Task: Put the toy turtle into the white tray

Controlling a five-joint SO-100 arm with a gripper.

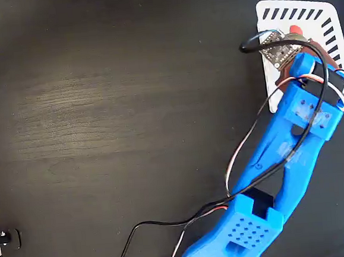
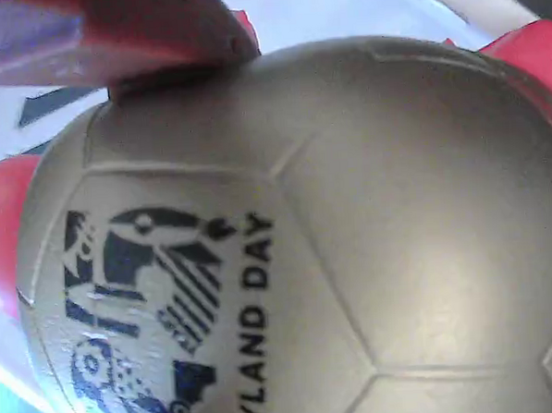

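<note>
The toy turtle's (image 2: 287,243) beige-gold shell with dark print fills the wrist view, its red flippers showing at both edges. Behind it lies the white tray (image 2: 339,4). One red finger (image 2: 156,28) presses on the shell from the upper left; the other finger is hidden. In the fixed view the white tray (image 1: 297,10) sits at the top right with dark slanted slots along its far and right edges. My gripper (image 1: 293,41) is over the tray, mostly covered by the wrist board. Only a small red bit of the turtle (image 1: 296,30) peeks out, above the tray's surface.
The blue arm (image 1: 282,167) stretches from the bottom edge up to the tray, with cables (image 1: 185,220) trailing over the black table (image 1: 128,108). The table's left edge runs down the fixed view, with a small black fitting (image 1: 5,238) beside it.
</note>
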